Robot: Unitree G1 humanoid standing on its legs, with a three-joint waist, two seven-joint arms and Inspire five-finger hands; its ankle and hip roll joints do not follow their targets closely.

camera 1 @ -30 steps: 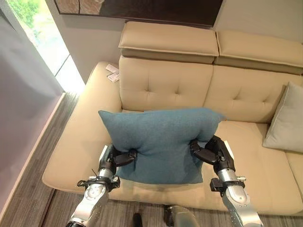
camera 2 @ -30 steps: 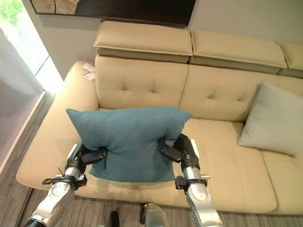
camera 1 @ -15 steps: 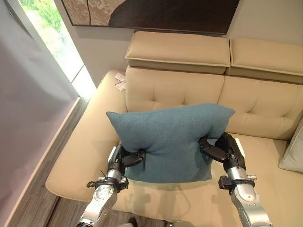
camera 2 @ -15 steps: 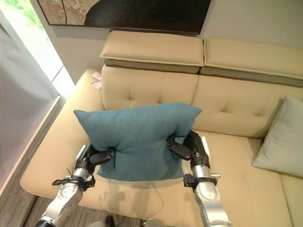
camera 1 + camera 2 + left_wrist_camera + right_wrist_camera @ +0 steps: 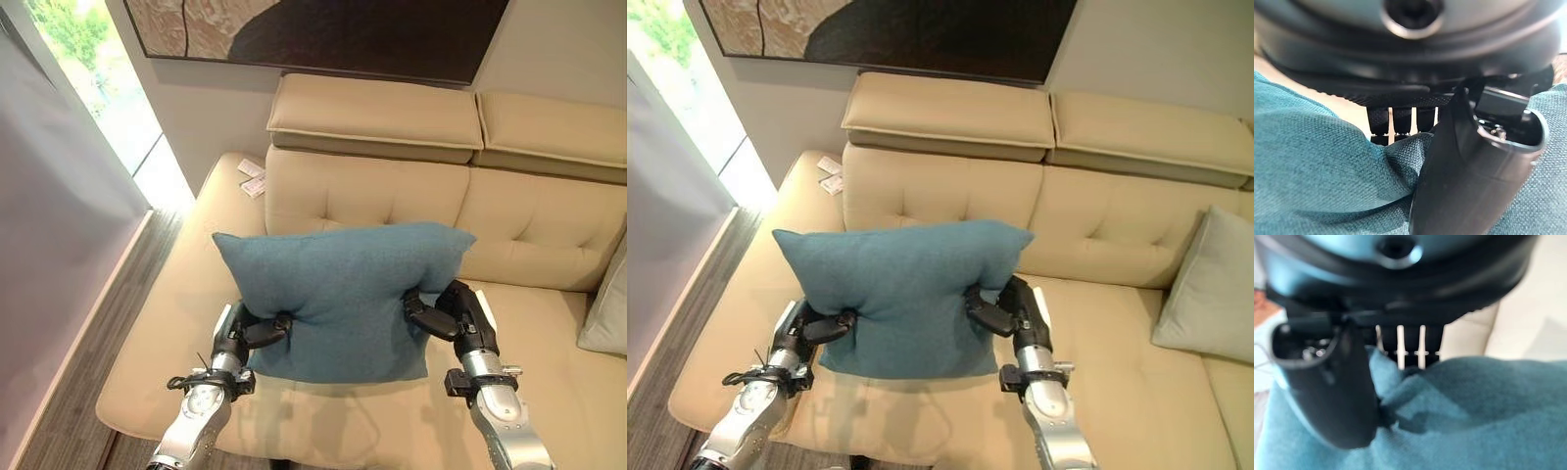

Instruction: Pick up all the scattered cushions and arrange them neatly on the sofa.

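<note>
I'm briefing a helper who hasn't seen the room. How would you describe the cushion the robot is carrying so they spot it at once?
Start at the beige sofa. In front of its left seat, a teal cushion is held upright, pinched by the left hand and right hand. The other cushion, pale grey, leans at the sofa's right end, untouched.

Teal cushion [image 5: 343, 294]: coarse woven cloth, matt, grain plain in the wrist views. Sofa [image 5: 362, 191]: smooth cream leather-like skin, soft sheen, button-tufted back. Grey cushion [image 5: 1207, 294]: matt cloth. Floor [image 5: 83, 392]: wood-look planks. Fingers [image 5: 1387, 125]: dark matt plastic. Forearms: brushed silver metal.
</note>
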